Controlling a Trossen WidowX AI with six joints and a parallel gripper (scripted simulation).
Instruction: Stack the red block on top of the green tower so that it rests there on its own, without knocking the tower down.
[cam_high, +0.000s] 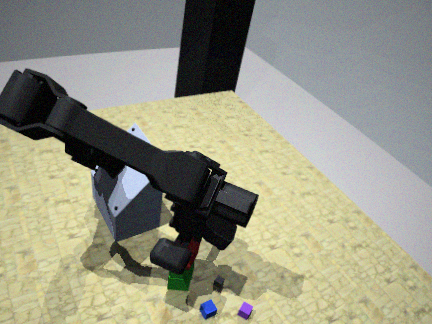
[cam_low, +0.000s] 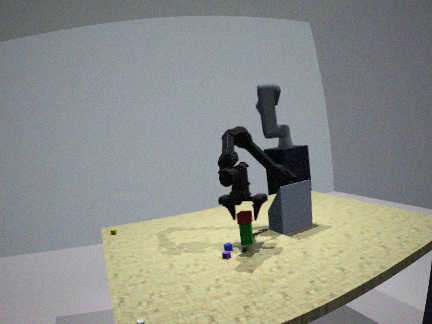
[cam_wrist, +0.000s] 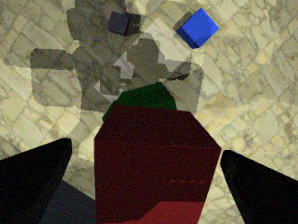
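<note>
The red block (cam_high: 193, 253) (cam_low: 244, 217) (cam_wrist: 155, 165) sits on top of the upright green tower (cam_high: 179, 281) (cam_low: 246, 234) (cam_wrist: 147, 97). My gripper (cam_low: 245, 218) (cam_wrist: 149, 152) is open, with one finger on each side of the red block and a gap showing on both sides in the wrist view. In the top view the gripper covers much of the red block. The red block's lower part meets the tower's top in the exterior view; most of the tower is hidden under the block in the wrist view.
A blue cube (cam_high: 208, 309) (cam_low: 228, 247) (cam_wrist: 198, 28), a purple cube (cam_high: 245, 310) (cam_low: 226, 255) and a dark cube (cam_high: 218, 283) (cam_wrist: 119, 23) lie near the tower. A grey angular block (cam_high: 140, 220) (cam_low: 291, 207) stands behind it. A yellow cube (cam_low: 113, 232) lies near the table's far left corner.
</note>
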